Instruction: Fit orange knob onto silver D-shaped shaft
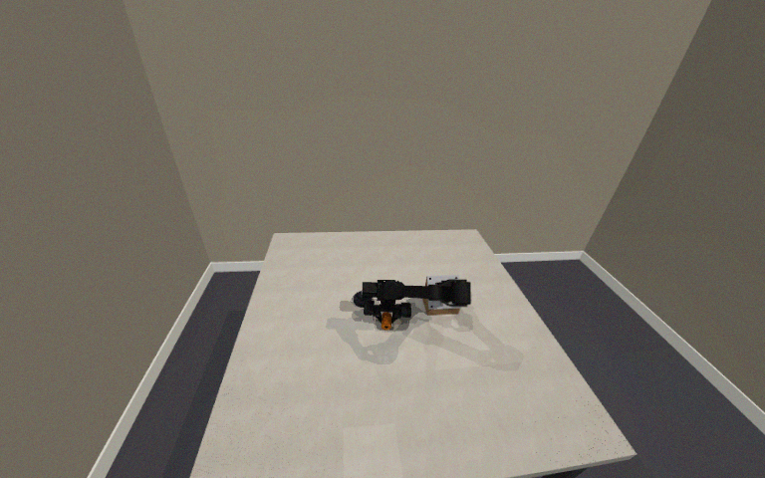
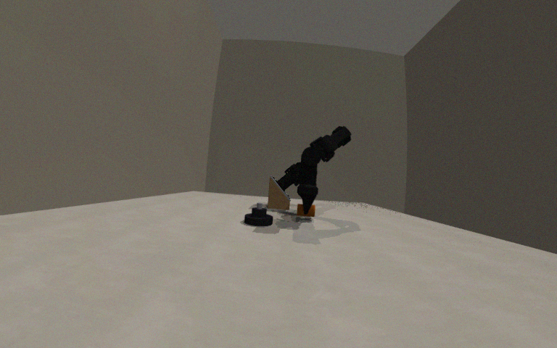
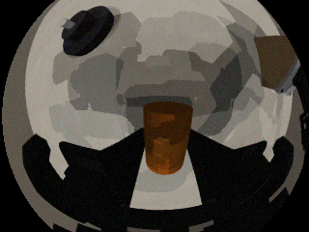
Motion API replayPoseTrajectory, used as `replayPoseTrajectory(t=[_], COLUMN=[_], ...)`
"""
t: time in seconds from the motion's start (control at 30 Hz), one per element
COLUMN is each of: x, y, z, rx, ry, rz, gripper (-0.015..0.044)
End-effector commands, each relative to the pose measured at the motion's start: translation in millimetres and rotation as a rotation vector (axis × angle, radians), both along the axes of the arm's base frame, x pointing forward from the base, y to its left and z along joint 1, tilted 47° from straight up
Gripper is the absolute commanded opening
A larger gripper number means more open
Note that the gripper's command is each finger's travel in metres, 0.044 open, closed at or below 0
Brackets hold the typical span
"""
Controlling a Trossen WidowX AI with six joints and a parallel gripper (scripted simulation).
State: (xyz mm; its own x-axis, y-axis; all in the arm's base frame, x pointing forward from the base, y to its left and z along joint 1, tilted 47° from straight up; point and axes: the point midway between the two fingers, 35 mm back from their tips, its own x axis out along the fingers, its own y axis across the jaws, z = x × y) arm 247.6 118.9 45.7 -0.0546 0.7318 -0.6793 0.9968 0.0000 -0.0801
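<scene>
The orange knob (image 1: 385, 321) (image 2: 300, 210) (image 3: 165, 150) lies on its side between the fingers, a little above the table in the exterior view. A small dark spot shows on its end facing the top camera; whether that is the hole is too small to tell. My gripper (image 1: 385, 318) (image 2: 306, 212) (image 3: 165, 131) points down and is shut on the knob, one finger on each side. The round black pedestal (image 1: 358, 300) (image 2: 258, 220) (image 3: 90, 33) stands upright, apart from the knob. Its silver shaft (image 2: 259, 205) (image 3: 68, 23) points up; the shaft's flat side cannot be made out.
The arm's wedge-shaped wooden base mount (image 1: 442, 310) (image 2: 278, 198) (image 3: 275, 60) stands behind the gripper in the exterior view and at the upper right in the wrist view. The pale table top (image 1: 405, 394) (image 2: 246, 278) carries the arm's shadows.
</scene>
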Motion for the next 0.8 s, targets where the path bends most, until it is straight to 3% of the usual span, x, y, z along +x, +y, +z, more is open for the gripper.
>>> replayPoseTrajectory(t=[0.0,0.33,0.6,0.77], x=[0.9,1.0,1.0,1.0], y=[-1.2,-1.2,-1.2,-1.2], z=[1.7,1.8,1.8,1.8], rx=[0.008,0.026,0.028,0.036], ry=[-0.08,-0.332,-0.353,-0.464], rz=[0.071,0.303,0.323,0.426], gripper=[0.0179,0.0179,0.0179,0.0179])
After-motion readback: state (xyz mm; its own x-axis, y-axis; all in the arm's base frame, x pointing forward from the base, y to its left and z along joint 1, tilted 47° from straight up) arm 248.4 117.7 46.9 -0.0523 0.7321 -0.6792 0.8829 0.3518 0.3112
